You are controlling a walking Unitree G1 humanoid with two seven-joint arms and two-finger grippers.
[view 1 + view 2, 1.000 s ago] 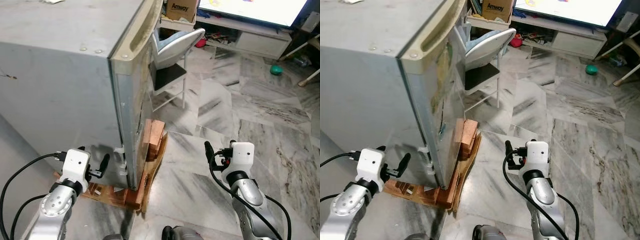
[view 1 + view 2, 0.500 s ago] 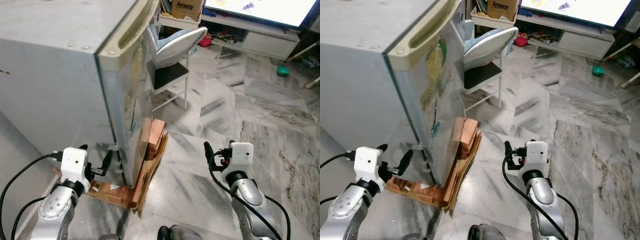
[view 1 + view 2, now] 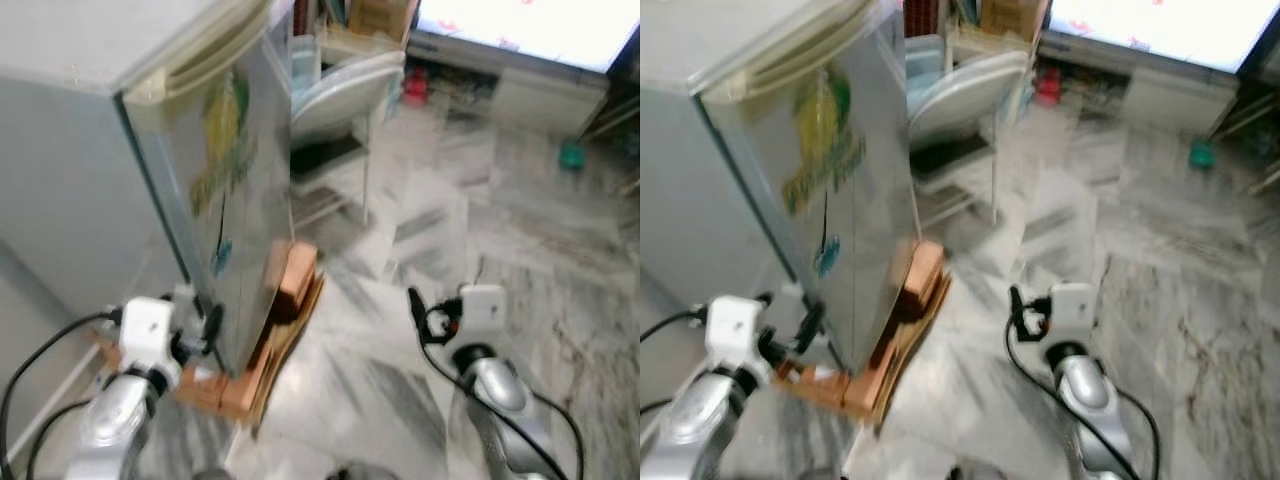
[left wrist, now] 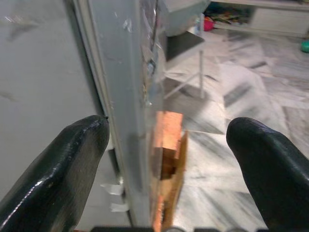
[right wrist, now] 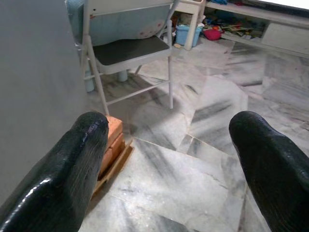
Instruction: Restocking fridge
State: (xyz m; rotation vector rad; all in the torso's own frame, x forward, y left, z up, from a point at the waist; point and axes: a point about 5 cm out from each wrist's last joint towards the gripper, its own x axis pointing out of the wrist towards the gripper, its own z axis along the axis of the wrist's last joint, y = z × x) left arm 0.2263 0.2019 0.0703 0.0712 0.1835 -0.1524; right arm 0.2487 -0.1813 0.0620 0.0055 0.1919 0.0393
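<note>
Barely begun: fridge point(image 3: 215, 190) door closed, nothing carried. Left hand point(image 4: 169, 159) and right hand point(image 5: 169, 159) both spread, empty, low beside it.

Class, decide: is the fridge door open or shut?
Shut: the fridge door lies flush against the fridge body, no gap or interior visible.

Head views smeared with blur, fridge point(image 3: 200, 180) door stickers unreadable, fridge top and left side cut by the frame, folding chair point(image 3: 340, 110) soft-edged, small green thing point(image 3: 571, 154) on floor too blurred to identify
</note>
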